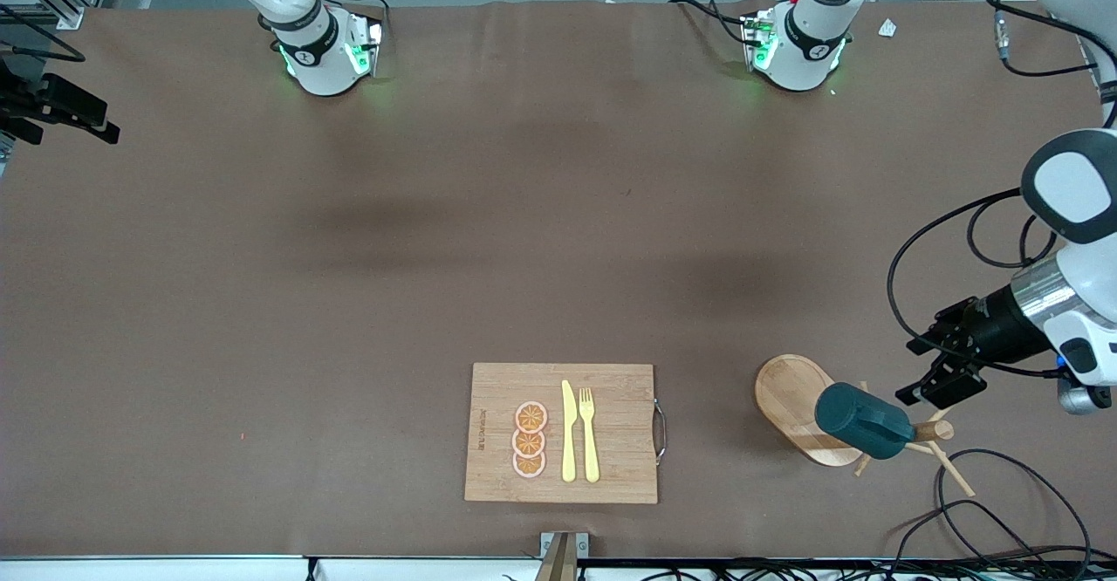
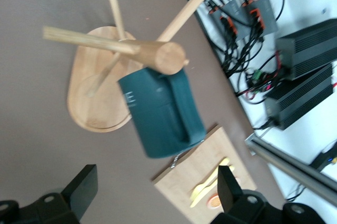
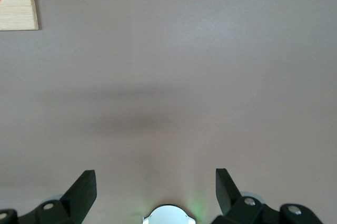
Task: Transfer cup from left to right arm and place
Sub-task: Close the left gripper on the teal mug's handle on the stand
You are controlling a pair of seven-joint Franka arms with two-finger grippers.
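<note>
Cup (image 1: 862, 420) hangs on the peg rack (image 1: 927, 432), lower right of the front frame. My left hand (image 1: 944, 361) hovers beside it, spread. Right hand (image 3: 156, 192) spread, waiting. Looks rigid, glazed, slippery; I'd pinch the wall.

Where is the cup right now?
The cup hangs on the wooden peg rack toward the left arm's end of the table, beside the cutting board, with the open left gripper close above it.

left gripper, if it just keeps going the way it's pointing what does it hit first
Most likely the cup hanging on the wooden rack. The open left gripper has the cup centred ahead between its fingers, though the rack's top post sits close above it, so depth is uncertain.
</note>
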